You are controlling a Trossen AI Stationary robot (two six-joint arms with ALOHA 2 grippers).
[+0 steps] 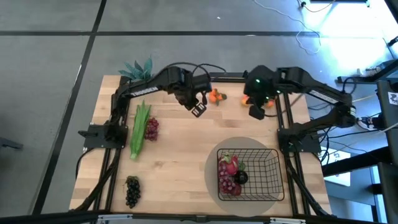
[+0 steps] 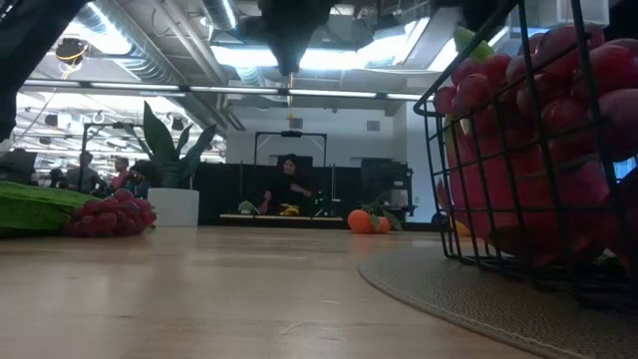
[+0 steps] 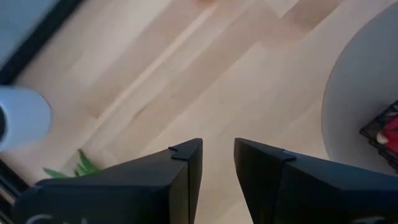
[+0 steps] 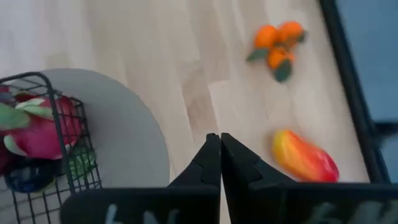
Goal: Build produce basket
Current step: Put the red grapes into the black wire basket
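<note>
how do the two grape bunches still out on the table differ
The reddish-purple grape bunch lies against the green leafy stalk, midway along the table's left side; the dark grape bunch lies alone near the front left corner. The first is lighter and rounder, the second almost black and longer. Both rest on bare wood, outside the basket, with neither claw near them.

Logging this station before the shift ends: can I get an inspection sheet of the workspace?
Surface: wood table, round grey mat under the basket.
Job's things: basket holds dragon fruit and grapes; outside lie tangerines, mango, green stalk, red grapes, dark grapes.
Clutter: potted plant.
Hands: left hand slightly open, empty; right hand shut, empty.
Cables: on floor.
Surroundings: people at desks behind.
</note>
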